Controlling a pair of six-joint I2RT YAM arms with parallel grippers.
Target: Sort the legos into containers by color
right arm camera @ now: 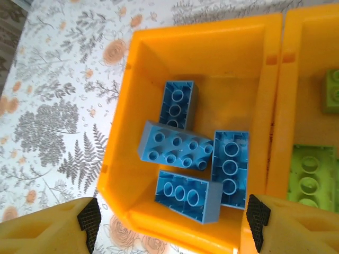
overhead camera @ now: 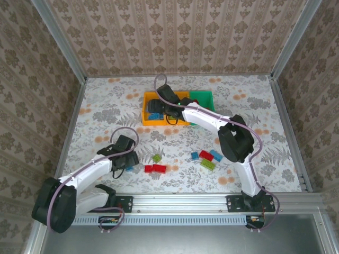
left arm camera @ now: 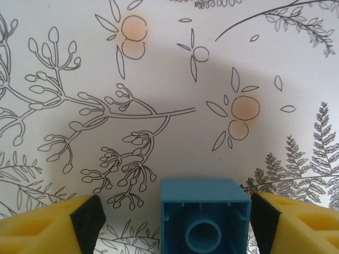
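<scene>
My left gripper (left arm camera: 175,219) hangs low over the table with its jaws open around a small blue lego (left arm camera: 204,211). The lego lies hollow side up, close to the right pad (left arm camera: 263,217), with a clear gap to the left pad (left arm camera: 87,219). From above, this gripper (overhead camera: 126,163) is at the front left. My right gripper (right arm camera: 174,219) is open and holds nothing, above an orange-yellow container (right arm camera: 119,132) with several blue legos (right arm camera: 175,145) in it. A second orange-yellow container (right arm camera: 296,32) beside it holds lime green legos (right arm camera: 310,177). The green container (overhead camera: 204,98) stands at the back.
Loose legos lie on the flowered tabletop in front of the arms: a lime green one (overhead camera: 157,157), red ones (overhead camera: 155,169), then blue (overhead camera: 195,155), red (overhead camera: 206,155), blue (overhead camera: 216,155) and lime green (overhead camera: 208,164). The right arm (overhead camera: 233,137) reaches across toward the containers.
</scene>
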